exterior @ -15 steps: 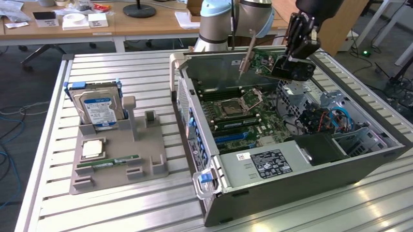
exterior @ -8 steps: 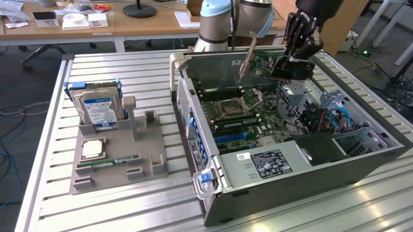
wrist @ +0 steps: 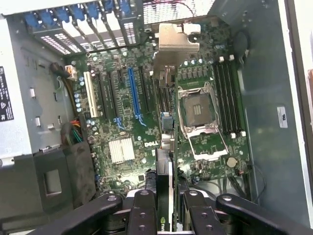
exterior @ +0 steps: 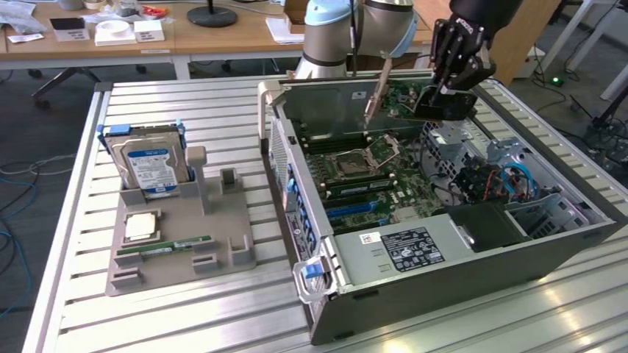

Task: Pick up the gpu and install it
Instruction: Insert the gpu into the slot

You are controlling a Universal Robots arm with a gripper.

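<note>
fingers (wrist: 145, 203): clamped on the gpu (exterior: 401, 99).
gpu: held upright above the motherboard (wrist: 122, 122) of the case (exterior: 442, 272).
case: laid open on the table (exterior: 176, 118).

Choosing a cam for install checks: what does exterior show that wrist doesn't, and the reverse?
Exterior, not wrist: the gray fixture beside the case, carrying the hard drive and RAM stick. Wrist, not exterior: the board's Dell mark and white slot. Both: the gripper shut on the gpu above the open case, and the CPU socket.
</note>
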